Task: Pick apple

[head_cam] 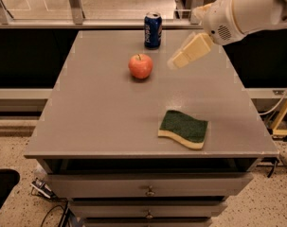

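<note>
Apple (140,66) is seen in the camera view standing upright, stem on top, on the rear half of the grey surface (100,122). It is near the blue soda can (153,30) but apart from it. The apple is judged firm, smooth, a little slippery and fairly light. Being round, it is best taken across its widest middle.

The pincer (180,59) hangs above the surface, near the apple on its right in the view, not touching it. It is wide open.

A green and yellow sponge (184,129) lies near the front. White marks are seen on the can, but no writing can be read.
</note>
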`<state>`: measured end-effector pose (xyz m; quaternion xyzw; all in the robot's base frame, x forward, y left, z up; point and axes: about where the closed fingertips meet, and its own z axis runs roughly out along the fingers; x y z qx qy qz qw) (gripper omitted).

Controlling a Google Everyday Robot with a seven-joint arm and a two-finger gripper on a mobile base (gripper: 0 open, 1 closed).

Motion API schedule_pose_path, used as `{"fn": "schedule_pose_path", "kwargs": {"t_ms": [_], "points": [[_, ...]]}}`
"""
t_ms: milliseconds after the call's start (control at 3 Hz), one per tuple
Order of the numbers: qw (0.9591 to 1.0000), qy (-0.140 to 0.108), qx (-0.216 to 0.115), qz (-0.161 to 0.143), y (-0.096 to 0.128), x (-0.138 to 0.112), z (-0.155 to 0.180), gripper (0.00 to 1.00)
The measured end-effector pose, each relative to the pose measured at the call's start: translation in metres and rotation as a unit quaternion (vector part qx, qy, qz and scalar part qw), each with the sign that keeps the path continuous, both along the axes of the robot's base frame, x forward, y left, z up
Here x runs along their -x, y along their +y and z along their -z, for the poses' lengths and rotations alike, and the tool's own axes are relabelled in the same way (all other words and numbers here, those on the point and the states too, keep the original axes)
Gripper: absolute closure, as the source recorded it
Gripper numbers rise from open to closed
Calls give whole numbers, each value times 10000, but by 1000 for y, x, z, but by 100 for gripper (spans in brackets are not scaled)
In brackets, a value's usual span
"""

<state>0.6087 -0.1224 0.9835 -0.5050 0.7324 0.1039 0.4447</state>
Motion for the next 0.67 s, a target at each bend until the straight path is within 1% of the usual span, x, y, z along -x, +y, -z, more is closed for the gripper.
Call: {"fn": "schedule_pose_path", "kwargs": {"t_ms": [333,667], "points": [[9990,-368,-205,135,8,-16,-17,0],[9991,-354,-192,141,7,-16,-16,0]]}}
